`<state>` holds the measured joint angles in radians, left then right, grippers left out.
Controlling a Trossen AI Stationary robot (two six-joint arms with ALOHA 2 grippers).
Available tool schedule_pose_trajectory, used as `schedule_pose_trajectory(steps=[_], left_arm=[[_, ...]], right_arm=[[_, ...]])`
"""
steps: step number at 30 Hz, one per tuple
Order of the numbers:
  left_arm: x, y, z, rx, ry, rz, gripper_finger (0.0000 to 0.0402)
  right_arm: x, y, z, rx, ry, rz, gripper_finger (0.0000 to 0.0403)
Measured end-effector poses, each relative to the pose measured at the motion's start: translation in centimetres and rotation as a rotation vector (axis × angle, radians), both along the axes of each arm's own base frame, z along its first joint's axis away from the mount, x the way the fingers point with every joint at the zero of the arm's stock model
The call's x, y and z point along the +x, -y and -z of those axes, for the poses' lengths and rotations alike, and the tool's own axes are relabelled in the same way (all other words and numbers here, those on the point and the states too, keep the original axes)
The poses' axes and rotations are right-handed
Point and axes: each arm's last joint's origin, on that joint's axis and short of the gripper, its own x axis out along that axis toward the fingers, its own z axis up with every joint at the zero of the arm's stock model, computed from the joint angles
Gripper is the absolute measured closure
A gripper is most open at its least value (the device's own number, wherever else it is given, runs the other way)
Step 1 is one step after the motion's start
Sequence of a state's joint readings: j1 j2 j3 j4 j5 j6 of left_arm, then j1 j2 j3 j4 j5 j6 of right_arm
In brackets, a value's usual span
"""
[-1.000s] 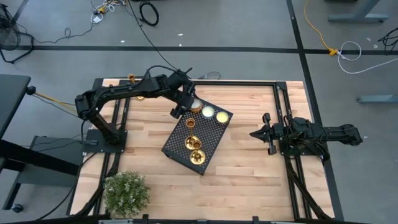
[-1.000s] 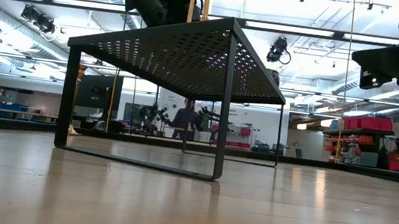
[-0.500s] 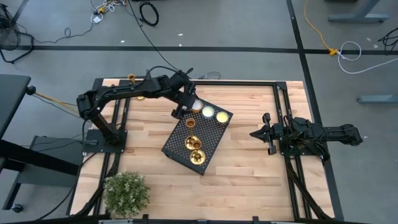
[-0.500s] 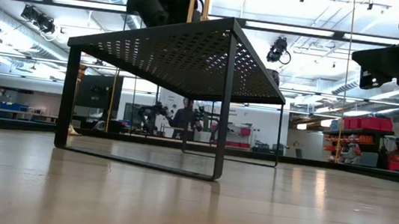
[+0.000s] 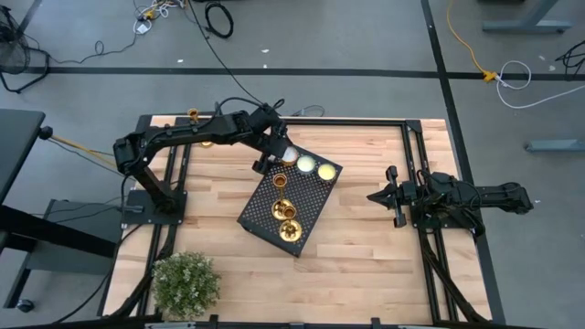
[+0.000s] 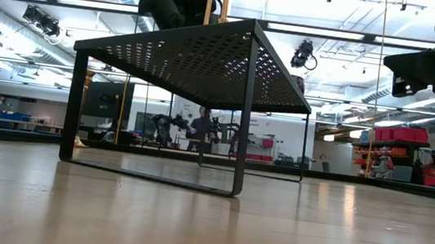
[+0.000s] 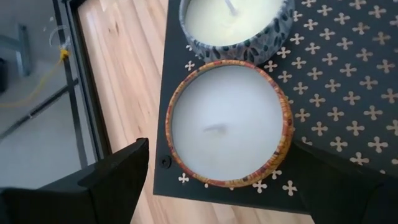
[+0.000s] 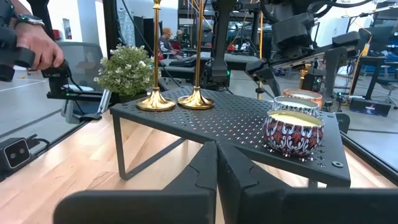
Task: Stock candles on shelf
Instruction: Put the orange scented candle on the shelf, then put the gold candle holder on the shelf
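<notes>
While the left gripper [image 7: 217, 180] jaws straddle wide an orange-rimmed candle [image 7: 229, 122] at the shelf [image 5: 306, 203] corner edge, the right gripper [image 5: 377, 196] jaws stay closed.

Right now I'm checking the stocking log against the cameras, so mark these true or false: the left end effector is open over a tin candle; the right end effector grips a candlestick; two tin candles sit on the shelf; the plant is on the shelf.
1. The left end effector is open over an orange-rimmed tin candle. True.
2. The right end effector grips a candlestick. False: it is shut on nothing, beside the shelf.
3. Two tin candles sit on the shelf. False: there are three.
4. The plant is on the shelf. False: it stands at the table's corner.
</notes>
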<state>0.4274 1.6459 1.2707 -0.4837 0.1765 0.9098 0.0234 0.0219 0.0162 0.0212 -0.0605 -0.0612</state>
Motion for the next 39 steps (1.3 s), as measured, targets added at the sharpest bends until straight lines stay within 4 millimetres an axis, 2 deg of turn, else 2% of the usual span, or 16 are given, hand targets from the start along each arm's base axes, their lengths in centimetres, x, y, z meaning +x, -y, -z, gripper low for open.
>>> schedule_pose_trajectory(steps=[4,14,21,27,39], left_arm=[[0.0,0.0,-0.5,-0.023,-0.002,-0.030,0.0028],[-0.8,-0.1,-2.1,-0.029,-0.132,-0.160,0.0028],[-1.5,0.1,-4.5,-0.057,-0.206,-0.272,0.0028],[-1.6,0.1,-6.3,-0.091,-0.176,-0.327,0.0028],[-2.7,0.5,-7.0,-0.121,-0.199,-0.405,0.0028]], right_arm=[[0.0,0.0,0.0,0.000,0.000,0.000,0.0396],[0.0,0.0,0.0,0.000,0.000,0.000,0.0396],[0.0,0.0,0.0,0.000,0.000,0.000,0.0396],[0.0,0.0,0.0,0.000,0.000,0.000,0.0396],[0.0,0.0,0.0,0.000,0.000,0.000,0.0396]])
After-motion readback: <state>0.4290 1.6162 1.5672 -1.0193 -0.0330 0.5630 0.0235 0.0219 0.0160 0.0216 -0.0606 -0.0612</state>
